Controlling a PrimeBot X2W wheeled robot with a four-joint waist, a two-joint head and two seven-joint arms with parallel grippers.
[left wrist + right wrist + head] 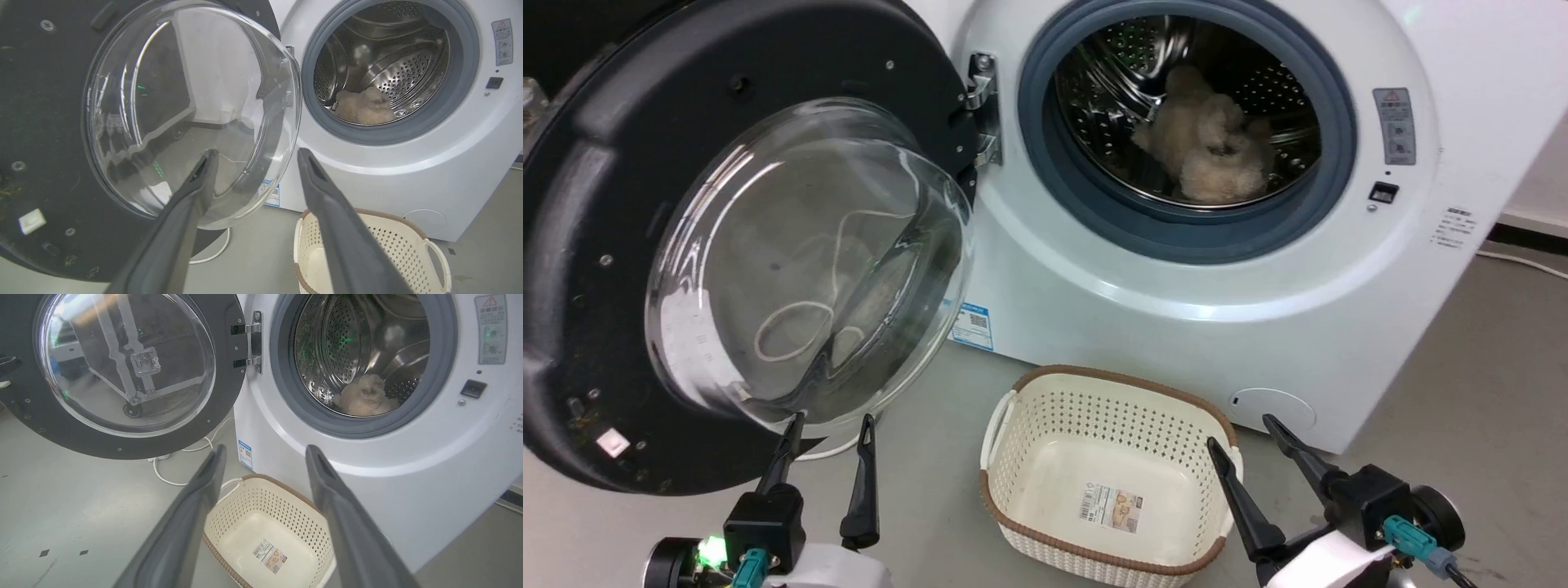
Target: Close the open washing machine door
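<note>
1. washing machine door (800, 261) hung wide open on its hinge at the left of the washing machine (1176, 327), its glass bowl bulging toward the robot.
2. left gripper (829, 429) sat at the bowl's lower edge, fingers spread and empty; contact could not be told.
3. right gripper (1240, 429) hovered by the right rim of the cream basket (1111, 380), fingers spread, holding nothing.
4. a beige fluffy item (1209, 147) lay inside the drum.

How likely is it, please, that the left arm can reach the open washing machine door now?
Probably yes: the open left gripper hovers close to the washing machine door, nothing between; the laundry basket sits aside.
</note>
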